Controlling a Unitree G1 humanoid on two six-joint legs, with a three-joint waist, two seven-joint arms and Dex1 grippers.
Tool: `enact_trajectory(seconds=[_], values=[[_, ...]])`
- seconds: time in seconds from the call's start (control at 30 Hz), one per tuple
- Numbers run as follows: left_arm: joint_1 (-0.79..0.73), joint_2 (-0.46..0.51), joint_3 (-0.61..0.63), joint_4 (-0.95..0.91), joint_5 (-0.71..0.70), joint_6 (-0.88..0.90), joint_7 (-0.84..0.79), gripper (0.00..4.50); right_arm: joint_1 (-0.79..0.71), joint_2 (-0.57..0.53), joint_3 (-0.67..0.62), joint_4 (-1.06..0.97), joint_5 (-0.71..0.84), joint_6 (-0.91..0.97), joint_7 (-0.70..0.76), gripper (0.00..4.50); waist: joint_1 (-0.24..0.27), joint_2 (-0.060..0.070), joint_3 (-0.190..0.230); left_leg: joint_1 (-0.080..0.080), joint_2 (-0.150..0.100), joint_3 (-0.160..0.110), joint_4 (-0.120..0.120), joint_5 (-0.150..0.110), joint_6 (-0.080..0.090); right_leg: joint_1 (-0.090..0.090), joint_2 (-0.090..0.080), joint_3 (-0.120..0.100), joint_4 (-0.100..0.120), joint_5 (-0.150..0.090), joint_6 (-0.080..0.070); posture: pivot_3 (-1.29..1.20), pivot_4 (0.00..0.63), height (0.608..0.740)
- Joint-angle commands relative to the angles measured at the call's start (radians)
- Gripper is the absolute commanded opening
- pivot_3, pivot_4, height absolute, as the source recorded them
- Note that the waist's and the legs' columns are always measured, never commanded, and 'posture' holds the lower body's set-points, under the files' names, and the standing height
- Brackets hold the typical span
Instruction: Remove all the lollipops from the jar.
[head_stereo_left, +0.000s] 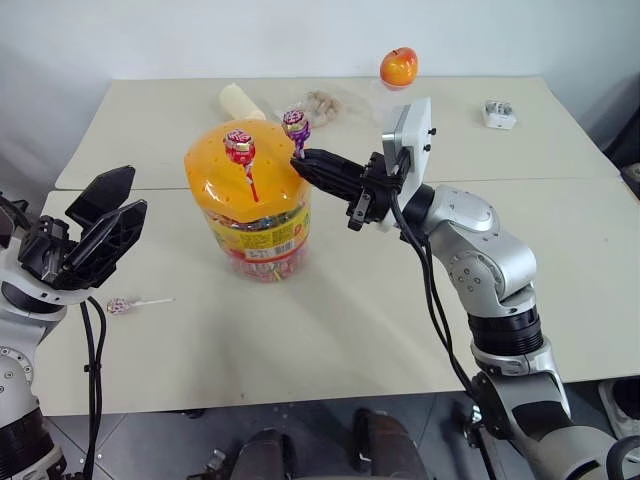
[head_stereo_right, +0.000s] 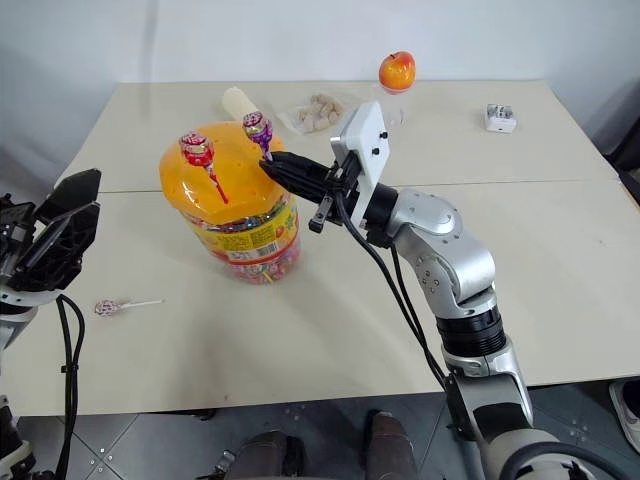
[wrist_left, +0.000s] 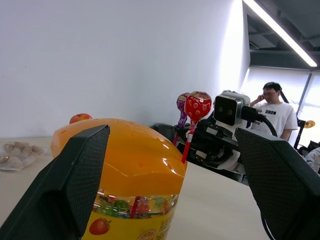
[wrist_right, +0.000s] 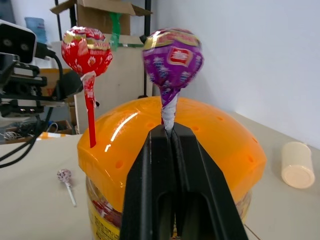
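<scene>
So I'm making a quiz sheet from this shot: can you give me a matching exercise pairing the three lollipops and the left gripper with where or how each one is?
Things:
1. purple lollipop
2. red lollipop
3. pinkish lollipop
4. left gripper

States:
A. lying flat on the table
B. open, holding nothing
C. stick pinched by the right gripper above the jar lid
D. standing in the lid, ungripped

Pairs: 1-C, 2-D, 3-A, 4-B
</scene>
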Motion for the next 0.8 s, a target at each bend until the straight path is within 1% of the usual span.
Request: enact_trajectory(seconds=[0.03, 0.13, 0.23, 0.3, 0.37, 0.4, 0.43, 0.47, 0.5, 0.53, 0.57, 0.63, 0.67, 0.73, 0.8], values=[[0.005, -0.002, 0.05, -0.005, -0.109, 0.011, 0.006, 4.27, -0.036, 0.018, -0.052, -0.008, 0.053, -0.038, 0.045, 0.02, 0.0, 0.0, 0.0, 0.0, 0.0, 0.0, 0.0, 0.0, 0.0, 0.0, 0.0, 0.0, 0.0, 0.0, 0.0, 0.0, 0.15, 0.74], [0.005, 0.013, 0.064, 0.018, -0.177, 0.043, 0.012, 4.27, -0.054, 0.037, -0.127, 0.025, 0.11, -0.092, 0.082, 0.02, -0.001, 0.0, 0.0, 0.0, 0.0, 0.0, 0.0, 0.0, 0.0, 0.0, 0.0, 0.0, 0.0, 0.0, 0.0, 0.0, 0.15, 0.74], [0.014, 0.035, 0.066, 0.032, -0.186, 0.059, -0.01, 4.27, -0.083, 0.04, -0.228, 0.052, 0.178, -0.106, 0.054, 0.02, 0.001, 0.0, 0.0, 0.0, 0.0, 0.0, 0.0, 0.0, 0.0, 0.0, 0.0, 0.0, 0.0, 0.0, 0.0, 0.0, 0.15, 0.74], [0.025, 0.052, 0.069, 0.037, -0.171, 0.06, -0.032, 4.27, -0.097, -0.017, -0.282, 0.059, 0.22, -0.065, 0.066, 0.02, 0.002, 0.0, 0.0, 0.0, 0.0, -0.001, 0.0, 0.0, 0.0, 0.001, 0.0, 0.0, 0.0, 0.0, 0.0, 0.0, 0.15, 0.74], [0.05, 0.086, 0.073, 0.04, -0.144, 0.064, -0.071, 4.27, -0.089, -0.12, -0.349, 0.062, 0.278, 0.035, 0.055, 0.02, 0.003, 0.0, 0.0, 0.0, 0.0, -0.001, 0.0, 0.0, 0.0, 0.001, 0.0, -0.001, -0.001, 0.0, 0.0, 0.0, 0.15, 0.74], [0.066, 0.109, 0.073, 0.044, -0.126, 0.069, -0.098, 4.27, -0.054, -0.223, -0.354, 0.06, 0.279, 0.121, 0.081, 0.02, 0.004, 0.0, 0.0, 0.0, 0.0, -0.001, 0.0, 0.0, 0.0, 0.001, 0.0, -0.001, -0.001, 0.0, 0.0, 0.0, 0.15, 0.74], [0.105, 0.158, 0.059, 0.047, -0.06, 0.057, -0.173, 4.27, 0.027, -0.383, -0.337, 0.054, 0.25, 0.244, 0.118, 0.02, 0.007, 0.0, 0.0, -0.001, 0.0, -0.001, 0.0, 0.0, 0.0, 0.001, 0.0, -0.001, -0.001, 0.0, 0.0, 0.0, 0.15, 0.74], [0.131, 0.191, 0.047, 0.048, -0.014, 0.046, -0.225, 4.27, 0.085, -0.494, -0.319, 0.049, 0.23, 0.326, 0.145, 0.02, 0.012, -0.001, -0.001, -0.001, 0.0, -0.002, -0.001, 0.0, 0.0, 0.001, 0.0, -0.002, -0.003, 0.0, 0.0, 0.0, 0.15, 0.74], [0.153, 0.216, 0.034, 0.049, 0.021, 0.038, -0.269, 4.27, 0.162, -0.604, -0.285, 0.035, 0.182, 0.366, 0.169, 0.02, 0.019, -0.002, -0.001, -0.002, 0.0, -0.004, -0.002, 0.0, 0.0, 0.001, 0.0, -0.004, -0.003, 0.0, 0.0, 0.0, 0.15, 0.74], [0.163, 0.219, 0.019, 0.041, 0.047, 0.013, -0.306, 4.27, 0.259, -0.7, -0.24, 0.014, 0.107, 0.34, 0.198, 0.02, 0.024, -0.002, -0.001, -0.002, 0.0, -0.004, -0.003, -0.002, 0.0, 0.001, 0.0, -0.005, -0.004, 0.0, -0.001, 0.0, 0.15, 0.74], [0.164, 0.215, 0.01, 0.035, 0.058, -0.004, -0.325, 4.27, 0.32, -0.757, -0.21, 0.0, 0.058, 0.309, 0.216, 0.02, 0.028, -0.002, -0.001, -0.002, 0.0, -0.002, -0.004, -0.002, 0.0, 0.001, 0.0, -0.005, -0.007, -0.001, -0.001, 0.0, 0.15, 0.74], [0.182, 0.226, -0.035, 0.011, 0.108, -0.02, -0.366, 4.27, 0.465, -0.858, -0.15, 0.004, -0.065, 0.225, 0.254, 0.02, 0.027, -0.001, -0.001, -0.002, 0.001, 0.003, -0.005, -0.002, 0.001, 0.001, 0.0, -0.006, -0.012, -0.001, 0.0, 0.0, 0.15, 0.74], [0.19, 0.231, -0.053, 0.004, 0.133, -0.03, -0.385, 4.27, 0.505, -0.886, -0.13, 0.009, -0.102, 0.205, 0.265, 0.02, 0.024, -0.001, -0.001, -0.002, 0.001, 0.005, -0.005, -0.002, 0.001, 0.001, 0.0, -0.006, -0.013, -0.001, 0.0, 0.0, 0.15, 0.74], [0.178, 0.226, -0.091, 0.014, 0.191, -0.074, -0.409, 4.27, 0.549, -0.88, -0.094, 0.068, -0.167, 0.177, 0.238, 0.02, 0.014, -0.001, -0.001, 0.0, 0.002, 0.012, -0.004, -0.002, 0.001, 0.001, 0.0, -0.002, -0.014, -0.001, 0.0, 0.0, 0.15, 0.74], [0.162, 0.217, -0.104, 0.035, 0.215, -0.095, -0.41, 4.27, 0.558, -0.841, -0.101, 0.123, -0.182, 0.146, 0.23, 0.02, 0.003, -0.001, -0.001, 0.001, 0.001, 0.014, -0.001, -0.001, 0.002, 0.002, 0.0, 0.001, -0.014, 0.0, -0.001, 0.0, 0.15, 0.74]])
